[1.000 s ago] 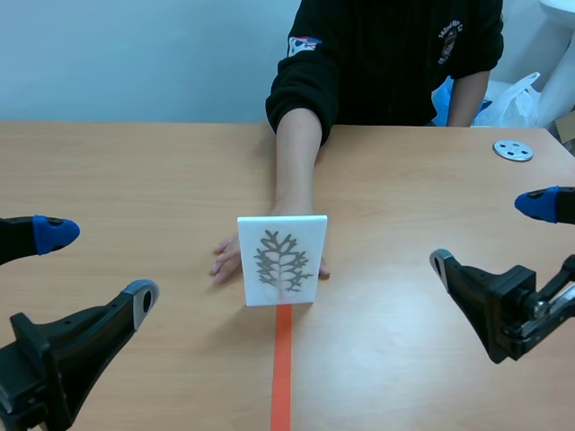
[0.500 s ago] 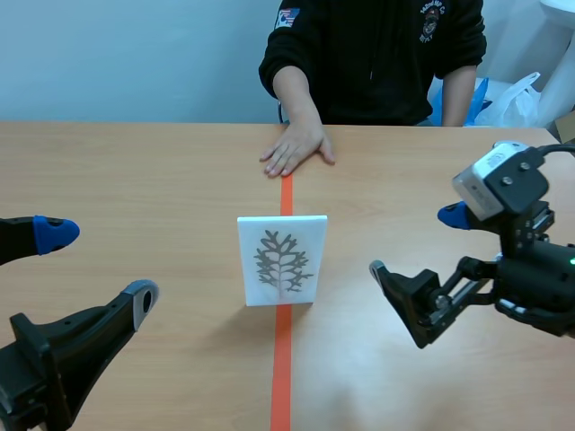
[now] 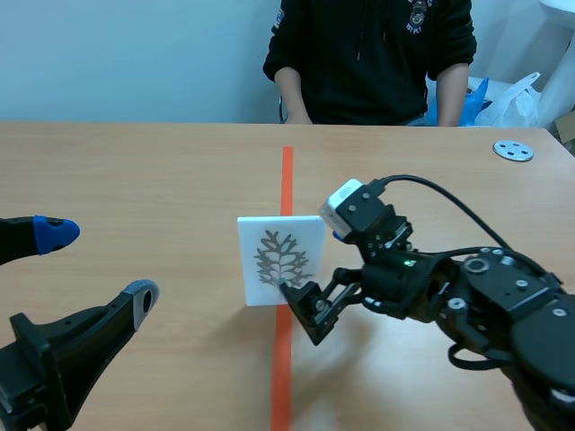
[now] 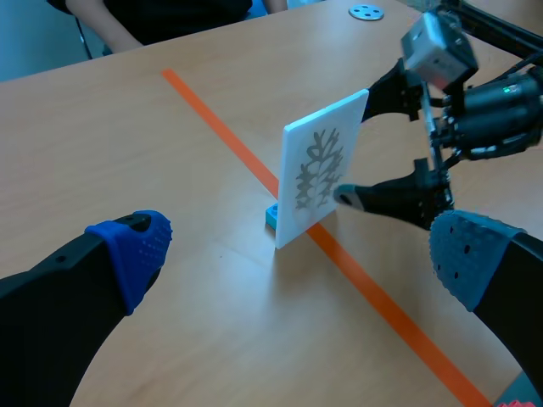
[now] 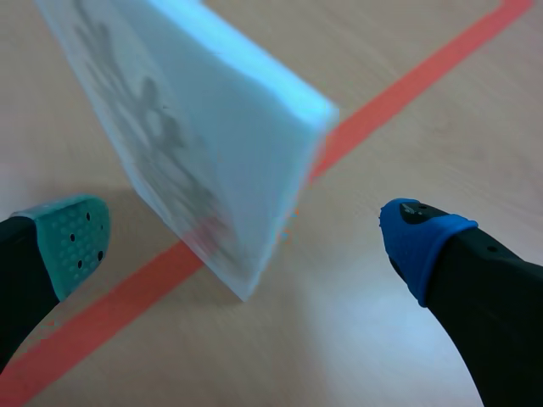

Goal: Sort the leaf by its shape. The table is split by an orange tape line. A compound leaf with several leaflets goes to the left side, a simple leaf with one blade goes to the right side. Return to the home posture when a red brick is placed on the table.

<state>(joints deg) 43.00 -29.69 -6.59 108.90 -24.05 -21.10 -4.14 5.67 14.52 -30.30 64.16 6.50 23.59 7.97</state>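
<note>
Light brown wooden table point(image 3: 135, 171). Person point(image 3: 368, 54) in black sweatshirt seated at far edge, torso and arms in view. Grey round disc point(image 3: 513, 150) with small holes lying flat near table's far right corner. White plastic bag point(image 3: 519, 97) beyond table, beside person, something blue just beside it. Pale wall point(image 3: 135, 54) behind.

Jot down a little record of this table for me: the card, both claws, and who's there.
Card: white leaf card, upright on the orange tape line, on a small blue base
Leaf: grey, branching, several leaflets
Right gripper: open, one finger either side of the card, gaps showing
Left gripper: open, apart from the card
Person: seated at the far side
Also: grey disc, far right
</note>
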